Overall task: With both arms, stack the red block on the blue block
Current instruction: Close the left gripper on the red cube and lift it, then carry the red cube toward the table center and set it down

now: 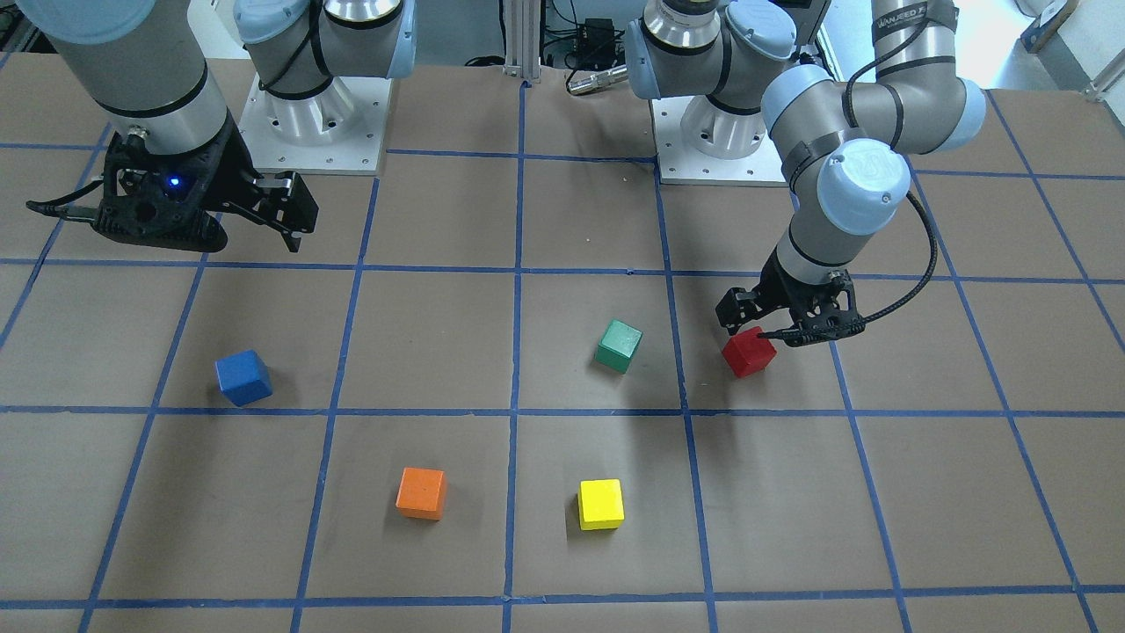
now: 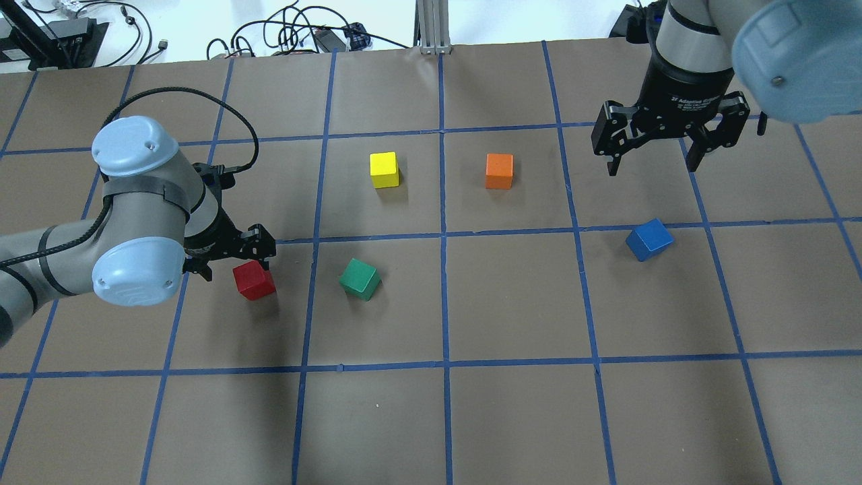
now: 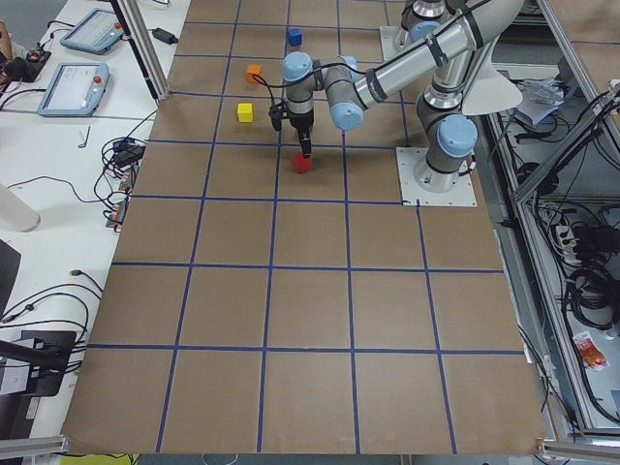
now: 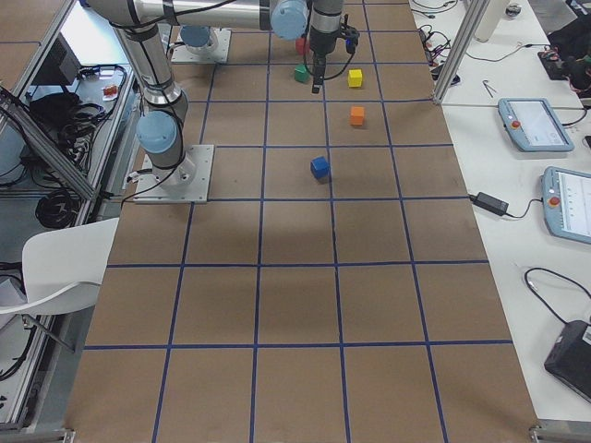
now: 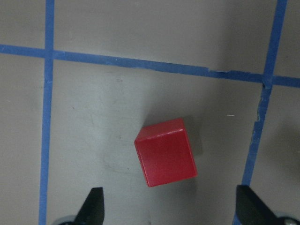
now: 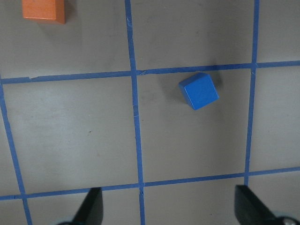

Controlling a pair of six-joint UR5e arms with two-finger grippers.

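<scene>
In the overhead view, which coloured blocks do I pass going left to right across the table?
red block → green block → yellow block → orange block → blue block

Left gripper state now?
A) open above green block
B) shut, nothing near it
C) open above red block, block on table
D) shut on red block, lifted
C: in the wrist view the left gripper has its fingers spread wide, and the red block sits on the table, touching neither.
</scene>
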